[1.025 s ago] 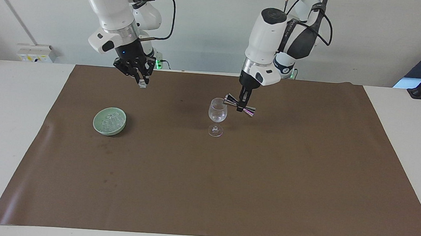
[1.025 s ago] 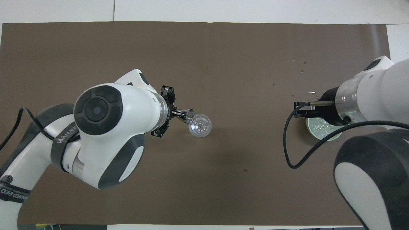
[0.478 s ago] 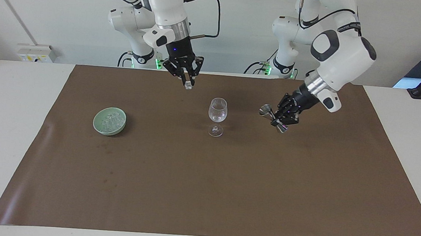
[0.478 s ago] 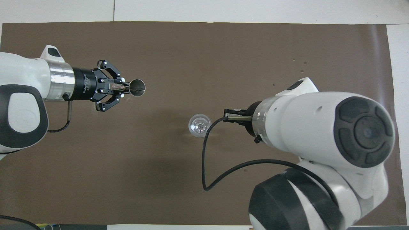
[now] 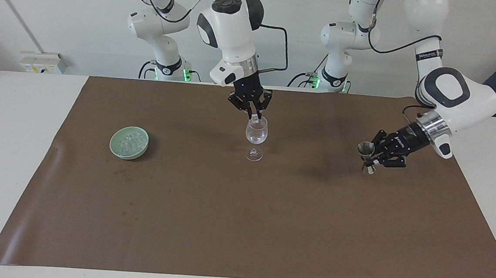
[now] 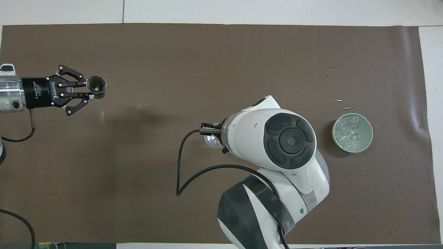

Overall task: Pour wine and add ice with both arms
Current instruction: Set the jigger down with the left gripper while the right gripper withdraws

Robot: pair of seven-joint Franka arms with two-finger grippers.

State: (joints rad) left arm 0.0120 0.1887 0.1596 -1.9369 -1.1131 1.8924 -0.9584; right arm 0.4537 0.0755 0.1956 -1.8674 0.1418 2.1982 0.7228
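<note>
One small clear ice cube (image 5: 254,118) is pinched in your right gripper (image 5: 254,115), directly above the mouth of the clear stemmed wine glass (image 5: 256,137) (straight below); left gripper (image 5: 375,155) clamps the steel jigger (image 5: 366,157).

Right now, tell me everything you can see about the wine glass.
The wine glass is clear and colourless, with a rounded bowl, a thin stem and a round foot. It stands upright on the brown mat, about mid-table, between the green bowl of ice and the metal jigger. The right gripper hangs just over its rim, pinching an ice cube. Whether cube or fingers touch the rim cannot be told.
</note>
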